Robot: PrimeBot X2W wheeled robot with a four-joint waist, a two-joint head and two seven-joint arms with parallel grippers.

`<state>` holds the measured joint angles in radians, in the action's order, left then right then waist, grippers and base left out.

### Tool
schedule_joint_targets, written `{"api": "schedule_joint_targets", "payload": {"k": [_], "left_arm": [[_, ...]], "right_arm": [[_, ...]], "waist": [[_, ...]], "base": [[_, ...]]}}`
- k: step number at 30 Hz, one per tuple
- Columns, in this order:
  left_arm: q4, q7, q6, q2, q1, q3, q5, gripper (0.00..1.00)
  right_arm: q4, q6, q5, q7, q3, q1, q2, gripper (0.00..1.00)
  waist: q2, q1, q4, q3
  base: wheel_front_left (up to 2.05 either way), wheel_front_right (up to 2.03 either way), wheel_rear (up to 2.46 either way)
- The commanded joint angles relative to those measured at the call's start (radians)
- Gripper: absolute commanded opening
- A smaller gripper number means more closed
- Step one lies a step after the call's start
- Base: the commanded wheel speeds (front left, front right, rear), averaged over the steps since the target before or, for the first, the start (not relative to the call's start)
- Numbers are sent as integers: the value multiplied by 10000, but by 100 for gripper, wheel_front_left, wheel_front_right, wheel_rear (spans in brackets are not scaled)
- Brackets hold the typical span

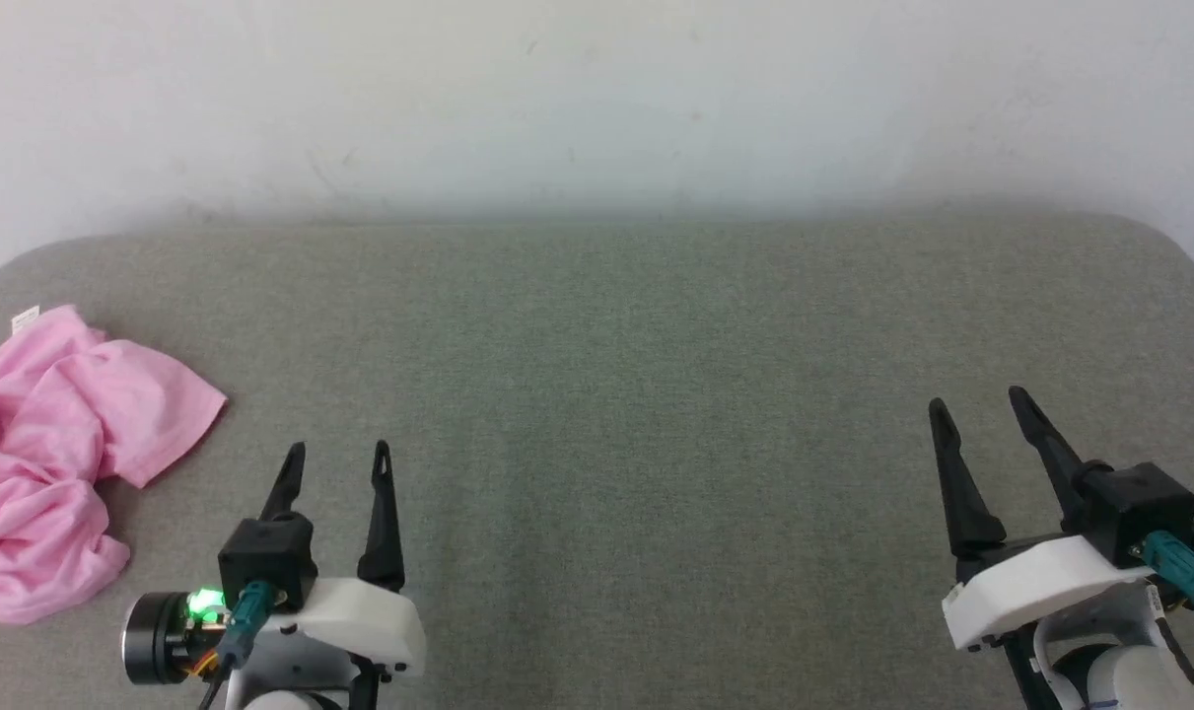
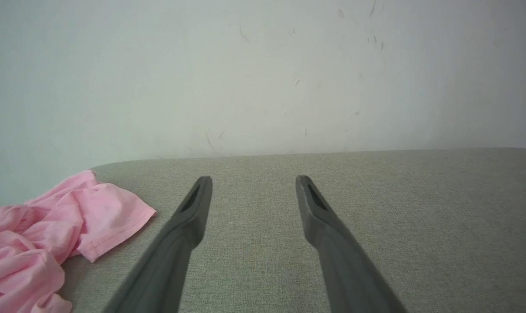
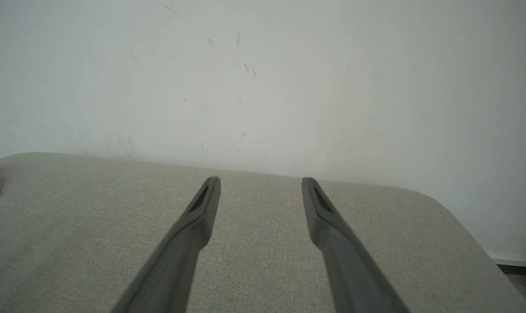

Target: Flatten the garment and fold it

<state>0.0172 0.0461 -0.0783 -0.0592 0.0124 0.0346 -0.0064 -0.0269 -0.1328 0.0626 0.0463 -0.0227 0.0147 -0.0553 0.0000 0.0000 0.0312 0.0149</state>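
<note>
Grey-green woven fabric covers the counter (image 1: 656, 345), rounded at its far corners and set flush against a plain off-white wall (image 1: 597, 99) marked with scuffs and faint scratches, evenly lit, with a white skirting strip (image 3: 514, 260) at the wall's foot

Grey-green woven fabric surface (image 1: 656, 394) with rounded corners, scuffed white wall (image 1: 597, 99) directly behind its far edge
</note>
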Motion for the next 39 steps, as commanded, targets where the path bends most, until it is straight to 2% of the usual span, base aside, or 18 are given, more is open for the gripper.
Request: {"api": "schedule_joint_targets", "payload": {"k": [1,12,32,39], "left_arm": [[117,117,-187,-78,-209,80,90,100],[395,347,-721,-172,-259,191,-21,100],[556,786,-1289,-57,-254,-1,-139,100],[562,932,-1461,-10,-311,-117,-141,100]], "right_arm": [[-130,5,107,118,10,-68,13,100],[-306,6,185,348,25,-100,17,100],[-548,10,320,786,99,-149,25,100],[-640,11,393,932,168,-168,28,100]], "waist": [[0,0,169,58],[0,0,960,202],[0,0,2616,514],[0,0,2901,614]], "base": [[0,0,0],[0,0,0],[0,0,0],[0,0,0]]}}
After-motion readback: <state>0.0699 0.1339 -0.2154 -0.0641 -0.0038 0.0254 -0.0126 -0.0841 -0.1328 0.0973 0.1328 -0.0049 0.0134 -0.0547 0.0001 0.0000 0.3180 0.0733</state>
